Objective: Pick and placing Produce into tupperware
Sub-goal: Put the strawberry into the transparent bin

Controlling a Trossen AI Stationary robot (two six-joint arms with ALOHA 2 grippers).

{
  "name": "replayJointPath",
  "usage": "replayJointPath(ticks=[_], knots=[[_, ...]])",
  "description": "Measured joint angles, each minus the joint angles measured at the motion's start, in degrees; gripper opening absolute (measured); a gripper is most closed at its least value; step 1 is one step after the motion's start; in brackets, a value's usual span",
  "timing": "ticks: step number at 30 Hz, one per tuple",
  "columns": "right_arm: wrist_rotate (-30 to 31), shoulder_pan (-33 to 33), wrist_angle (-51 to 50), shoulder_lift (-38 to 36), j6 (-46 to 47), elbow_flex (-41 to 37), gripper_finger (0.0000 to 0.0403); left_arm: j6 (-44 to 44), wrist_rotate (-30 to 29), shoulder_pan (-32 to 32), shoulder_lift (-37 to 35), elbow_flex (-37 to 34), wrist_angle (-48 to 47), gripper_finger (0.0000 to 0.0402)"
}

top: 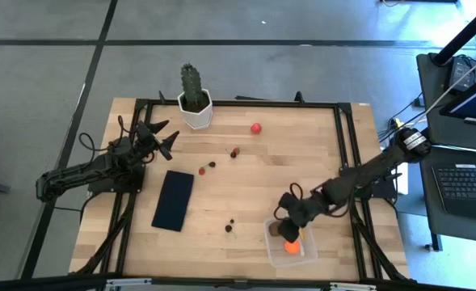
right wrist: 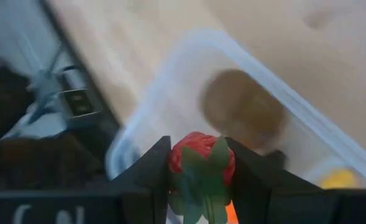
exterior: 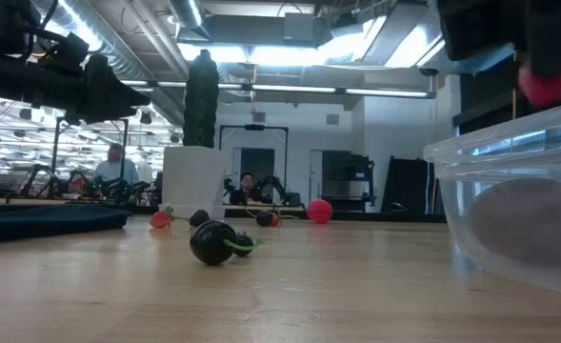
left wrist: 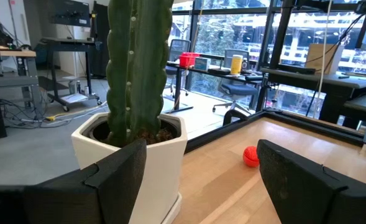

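Note:
My right gripper (top: 291,229) hangs over the clear tupperware (top: 271,235) near the table's near right edge, shut on a small red strawberry-like piece with green leaves (right wrist: 201,160). Inside the tupperware lie an orange ball (top: 291,248), a brownish round piece (right wrist: 241,109) and a yellow bit (right wrist: 338,180). A red ball (top: 256,128) and several dark berry bits (top: 234,152) (top: 231,227) rest on the wood. My left gripper (top: 165,138) waits open near the cactus, touching nothing. My right gripper pinches the red strawberry piece by its two sides (right wrist: 178,158) between both fingers (right wrist: 148,171). It comes from above, pointing down. The piece is lifted clear, above the tupperware's open top, with its green leaves (right wrist: 206,186) toward the wrist camera.
A green cactus in a white pot (top: 195,103) stands at the far edge, right in front of my left gripper (left wrist: 201,180). A flat navy rectangle (top: 174,200) lies left of centre. A dark berry with a green stem (exterior: 213,243) lies left of the tupperware (exterior: 509,191).

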Motion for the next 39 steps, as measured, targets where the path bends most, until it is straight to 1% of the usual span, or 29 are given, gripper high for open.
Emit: replayJointPath(ticks=[4,7,10,13,15,19,22,24,27,30,39], knots=[[2.75,1.90,-4.83,0.44,4.93,0.00,0.0128,-0.01,0.00,0.00,0.00,-0.02,0.02,0.0298],[2.93,2.30,-5.30,1.33,5.09,0.10,0.0128,0.02,0.00,0.01,0.00,0.00,0.01,0.0298],[2.97,2.30,-6.84,2.54,4.83,1.83,0.0128,0.02,0.00,0.00,0.00,-0.02,0.02,0.0298],[2.93,2.30,-13.96,4.34,4.82,5.72,0.0128,0.02,0.00,0.00,0.00,0.00,0.02,0.0298],[2.83,2.38,-20.72,6.24,4.86,9.52,0.0128,0.02,0.00,0.00,0.00,-0.02,0.02,0.0298],[2.69,3.23,-29.48,10.70,4.86,16.79,0.0128,0.02,0.00,0.02,0.00,-0.01,0.01,0.0298],[2.54,4.10,-30.77,14.38,4.88,19.88,0.0128,0.02,0.02,0.02,0.00,0.00,0.00,0.0298],[2.35,4.71,-30.75,16.55,5.23,20.55,0.0128,0.02,0.01,0.00,0.00,-0.01,0.01,0.0298],[-0.61,5.25,-31.17,19.35,7.48,20.60,0.0131,0.02,0.02,0.02,0.00,0.00,0.02,0.0298],[-3.23,5.23,-33.17,20.53,7.38,20.46,0.0140,-0.01,0.02,0.01,0.00,-0.01,0.01,0.0298],[-1.60,5.14,-32.91,20.90,6.41,20.39,0.0149,-0.07,0.04,0.00,0.00,0.00,0.02,0.0298]])
